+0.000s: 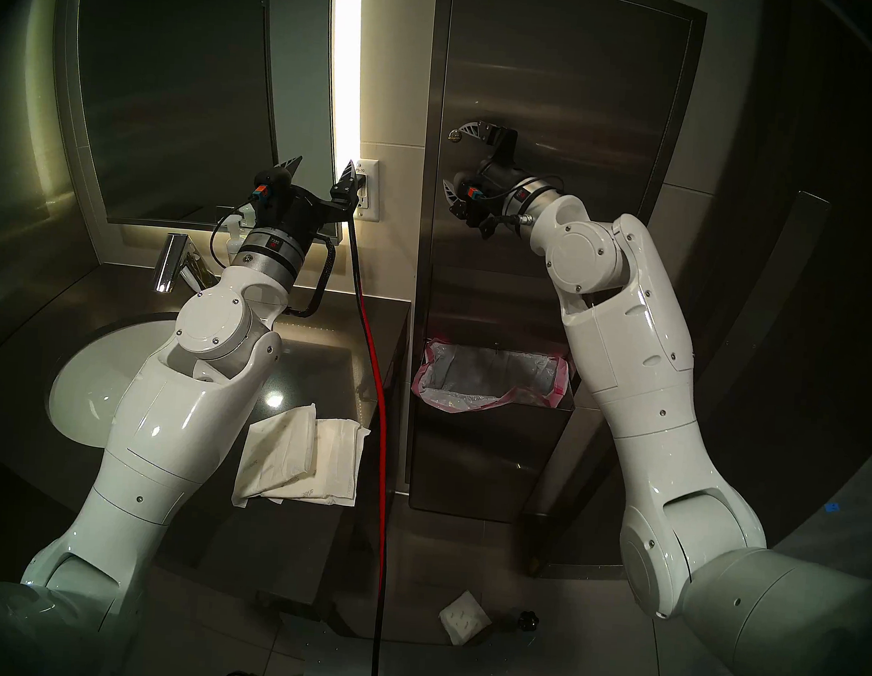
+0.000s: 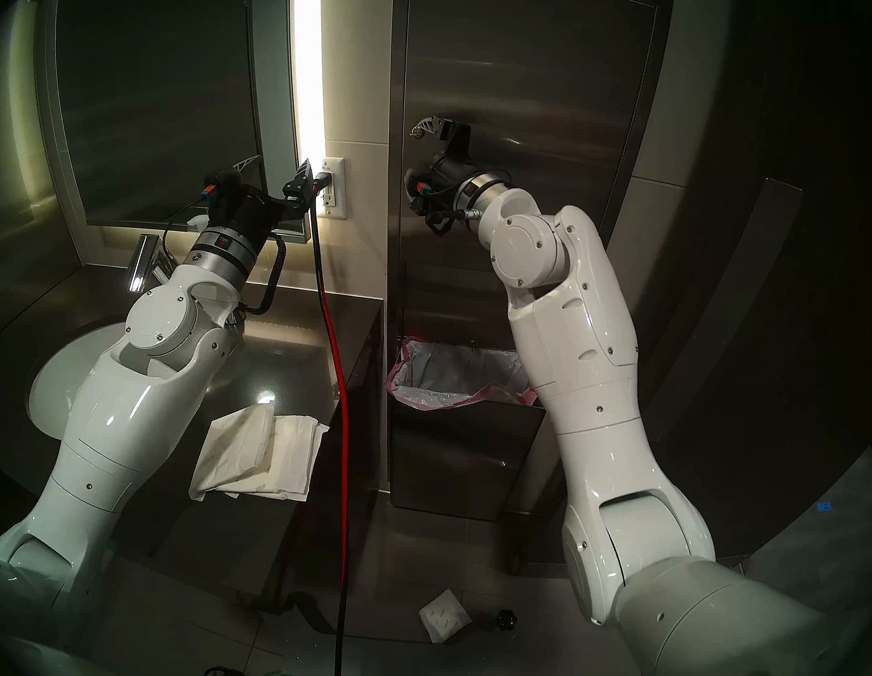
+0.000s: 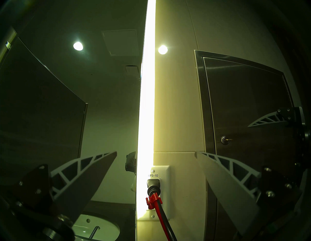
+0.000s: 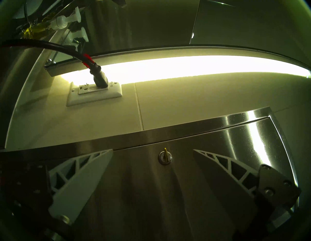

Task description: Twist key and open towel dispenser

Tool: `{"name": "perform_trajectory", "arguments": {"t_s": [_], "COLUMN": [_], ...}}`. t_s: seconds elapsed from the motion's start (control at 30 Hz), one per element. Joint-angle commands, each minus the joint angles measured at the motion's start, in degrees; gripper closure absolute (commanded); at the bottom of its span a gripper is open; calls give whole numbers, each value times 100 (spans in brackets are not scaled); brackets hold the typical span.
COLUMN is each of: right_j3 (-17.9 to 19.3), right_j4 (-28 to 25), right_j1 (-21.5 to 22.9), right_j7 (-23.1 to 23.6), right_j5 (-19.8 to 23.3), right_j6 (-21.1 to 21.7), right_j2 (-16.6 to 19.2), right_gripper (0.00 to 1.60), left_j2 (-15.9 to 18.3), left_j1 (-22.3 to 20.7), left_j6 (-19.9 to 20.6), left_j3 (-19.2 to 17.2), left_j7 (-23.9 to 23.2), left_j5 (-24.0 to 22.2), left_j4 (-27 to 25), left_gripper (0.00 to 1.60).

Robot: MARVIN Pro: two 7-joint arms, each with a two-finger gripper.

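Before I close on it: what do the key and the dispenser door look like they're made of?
The key: yellowish, brass-like metal, standing in a shiny silver lock cylinder. The towel dispenser door: probably brushed stainless steel, fine grain with streaked glare. Likely hard and slick.

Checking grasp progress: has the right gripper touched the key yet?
Apart. The right wrist view shows the right gripper open, bare door steel separating the key from each finger.

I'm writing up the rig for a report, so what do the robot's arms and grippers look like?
Both arms have glossy white rounded shells with small screws and a silver wrist ring bearing a red mark. Each gripper, left and right, has a black body, thin black cables, an orange-and-blue connector, and two pointed white jaws with lattice ribbing.
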Motion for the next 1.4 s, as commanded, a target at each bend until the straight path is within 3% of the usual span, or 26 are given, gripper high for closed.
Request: {"name": "perform_trajectory", "arguments": {"t_s": [0.0,0.4,1.37], "right_j3": [-59,-123,-361], "right_j4": [310,533,184], "right_j1": [668,691,429], "right_j7": [-238,-397,-225], "right_j5": [-297,-572,-1088], "right_j6": [158,435,1257], "right_j2": [-233,-329,-445], "right_gripper": [0,0,0], "left_j2": [-16,-19,-20], "left_j1": [-86,-90,-91], "left_j6": [-9,-5,-4], "left_j3": [-10,-8,-8], "left_j7": [13,21,24], "left_j5": [11,16,19], "left_j4": [-50,-51,-51], "left_gripper": [0,0,0]}}
